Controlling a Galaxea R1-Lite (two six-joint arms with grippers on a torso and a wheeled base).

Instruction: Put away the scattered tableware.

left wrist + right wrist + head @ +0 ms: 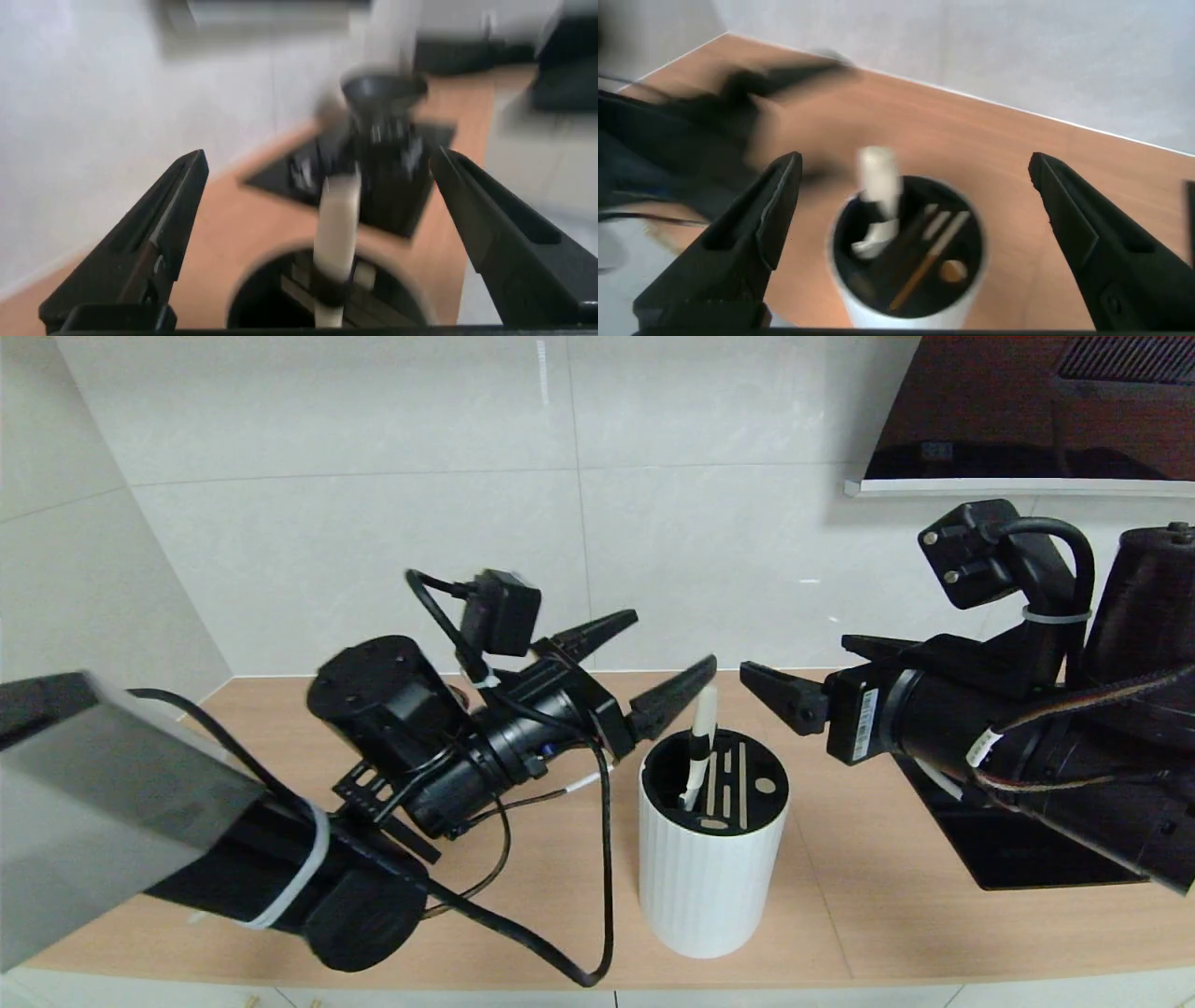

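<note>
White utensil stands in the holder, with both grippers open beside it.

The utensil has a slim white handle with a black band. It leans a little in the holder's round opening, and its working end is hidden inside, so it is perhaps a spoon or a knife. It looks light, stiff and smooth. The free upper handle above the band is the best place to grip. The holder is white and ribbed and stands on the counter. The left gripper hangs just beside the handle top with its jaws apart. The right gripper is near the other side, jaws apart, holding nothing.
</note>
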